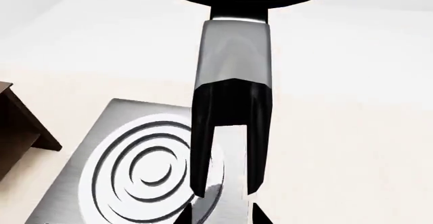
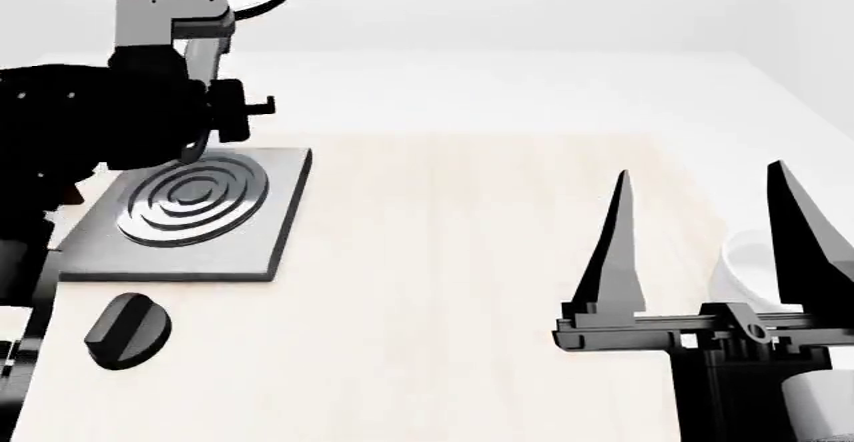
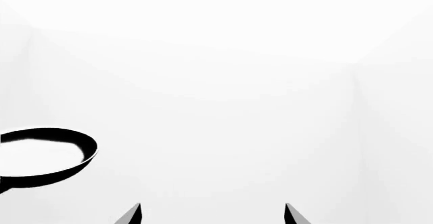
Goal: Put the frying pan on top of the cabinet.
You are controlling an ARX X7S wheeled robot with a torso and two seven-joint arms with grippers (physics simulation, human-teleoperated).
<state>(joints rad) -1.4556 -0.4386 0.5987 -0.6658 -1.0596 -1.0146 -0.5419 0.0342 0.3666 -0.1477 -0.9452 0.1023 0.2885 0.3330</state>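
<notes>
Two arms are in play, and only one is busy. Nearest me, the right gripper (image 2: 701, 252) hangs idle over the pale table (image 2: 467, 292), its two dark fingers spread wide apart with nothing between them; a small white bowl (image 2: 747, 267) sits just behind it at the table's right edge. Further over on the left lies a black knob (image 2: 127, 330), and beyond that the grey square hob (image 2: 187, 212) with its concentric rings. Above the hob the left gripper (image 1: 226, 153) is raised, its fingers closed onto the long dark grey handle of the frying pan (image 1: 233, 51), and the pan itself is carried high in the air, well clear of the hob; from the head view only an arc of its rim shows at the top edge, while the right wrist view catches it floating against the white wall. Only a corner of the dark brown cabinet (image 1: 17, 127) is visible, just beside the hob on its far left side. I would judge this the carrying step: the pan is lifted but not yet placed. The next move seems to call for swinging it sideways over the cabinet's flat top, keeping it level, then lowering gently before letting go.
</notes>
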